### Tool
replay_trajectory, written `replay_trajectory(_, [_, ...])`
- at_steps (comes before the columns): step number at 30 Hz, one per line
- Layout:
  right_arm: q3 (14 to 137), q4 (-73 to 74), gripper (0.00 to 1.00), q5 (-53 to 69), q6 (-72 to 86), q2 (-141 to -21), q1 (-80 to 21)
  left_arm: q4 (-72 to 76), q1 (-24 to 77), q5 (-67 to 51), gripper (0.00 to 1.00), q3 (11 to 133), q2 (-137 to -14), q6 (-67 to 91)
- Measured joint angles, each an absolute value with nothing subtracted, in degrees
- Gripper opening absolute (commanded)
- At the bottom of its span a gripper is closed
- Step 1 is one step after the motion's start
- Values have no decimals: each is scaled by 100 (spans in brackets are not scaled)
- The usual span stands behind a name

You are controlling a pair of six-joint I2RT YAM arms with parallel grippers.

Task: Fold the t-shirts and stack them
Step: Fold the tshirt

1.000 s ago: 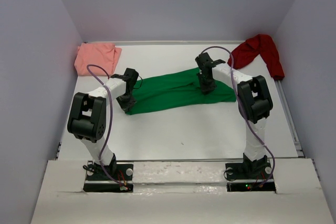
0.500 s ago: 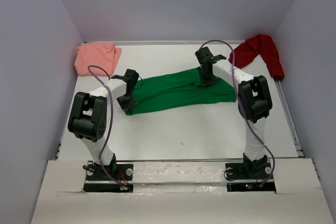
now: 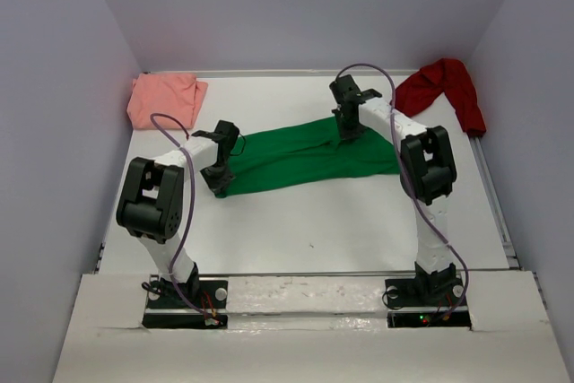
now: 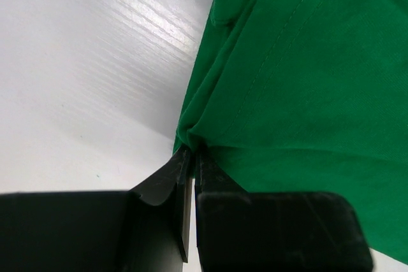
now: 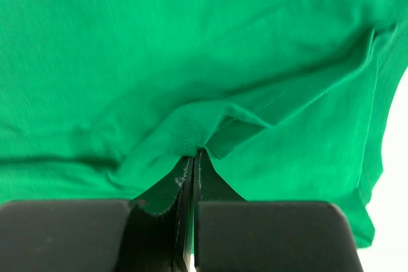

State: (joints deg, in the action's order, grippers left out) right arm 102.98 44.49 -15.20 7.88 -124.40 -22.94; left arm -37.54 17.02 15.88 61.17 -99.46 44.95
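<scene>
The bright green t-shirt [image 3: 305,154] lies spread in a long band across the middle of the table. My left gripper [image 3: 220,178] is shut on its near-left corner, and the pinched cloth [image 4: 191,138] bunches at the fingertips [image 4: 182,157]. At the shirt's far edge my right gripper [image 3: 348,129] is shut on a fold of the green t-shirt [image 5: 191,62], a hem gathered at the tips [image 5: 194,155]. The salmon-pink t-shirt [image 3: 163,99] sits crumpled at the back left. In the back right corner the dark red t-shirt [image 3: 444,87] lies heaped.
Grey walls close the table in on three sides. A raised rail [image 3: 493,195] runs along the right edge. The two arm bases [image 3: 184,298] stand on a white ledge at the near edge. Bare white table [image 3: 314,230] lies between the green shirt and the bases.
My right gripper moved a little toward the shirt's far edge and closed on a fold there. The left gripper kept its hold on the near-left corner.
</scene>
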Motion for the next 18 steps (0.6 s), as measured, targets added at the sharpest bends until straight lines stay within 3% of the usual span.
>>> replay_trajectory(11, [11830, 4584, 0, -1415, 432, -13402, -2294, -3791, 1730, 1634, 15, 6020, -9852, 4685])
replay_trajectory(12, [11948, 4593, 2, -1398, 399, -13472, -2294, -3793, 1734, 1636, 15, 5992, -9835, 4700])
replay_trajectory(16, [12182, 4606, 31, -1282, 259, -13686, -2294, -3857, 1756, 1671, 15, 5907, -9758, 4724])
replay_trajectory(18, [12228, 4624, 40, -1210, 215, -13756, -2294, -3905, 1761, 1702, 15, 5896, -9745, 4735])
